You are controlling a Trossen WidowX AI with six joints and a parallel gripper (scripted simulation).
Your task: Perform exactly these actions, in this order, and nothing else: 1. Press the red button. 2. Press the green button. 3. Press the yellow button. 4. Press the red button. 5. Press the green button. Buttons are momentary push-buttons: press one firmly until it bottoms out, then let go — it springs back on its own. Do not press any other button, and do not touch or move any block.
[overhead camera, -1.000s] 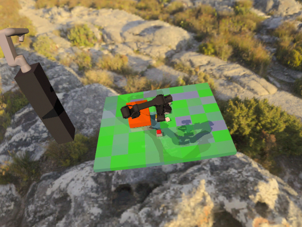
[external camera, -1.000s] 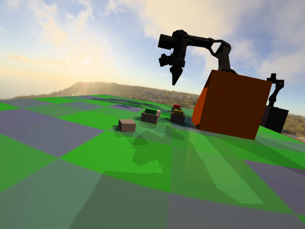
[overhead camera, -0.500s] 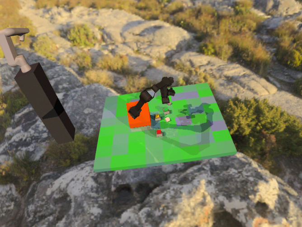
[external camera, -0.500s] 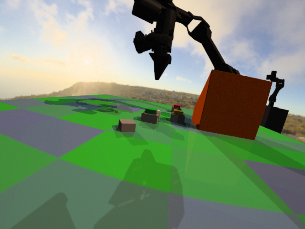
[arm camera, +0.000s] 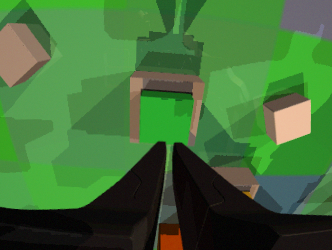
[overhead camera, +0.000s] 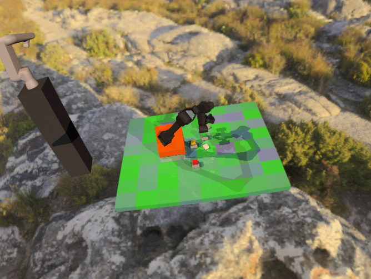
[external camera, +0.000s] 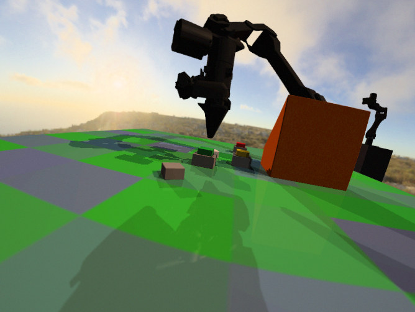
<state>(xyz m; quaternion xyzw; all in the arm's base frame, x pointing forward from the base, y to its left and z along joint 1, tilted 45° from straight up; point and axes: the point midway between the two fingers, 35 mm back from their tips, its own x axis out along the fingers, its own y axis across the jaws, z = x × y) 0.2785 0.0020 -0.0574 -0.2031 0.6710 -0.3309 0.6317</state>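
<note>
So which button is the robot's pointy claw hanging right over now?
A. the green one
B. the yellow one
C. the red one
A. In the wrist view the shut gripper points straight at the green button, and the exterior view shows it hanging above that button, not touching it.

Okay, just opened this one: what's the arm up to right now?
The single arm holds its claw shut and empty, pointing down above the green button, not yet touching it. The red button and yellow button sit nearby, unpressed. Two small blocks flank the green button, apart from the claw, which looks poised to descend.
</note>
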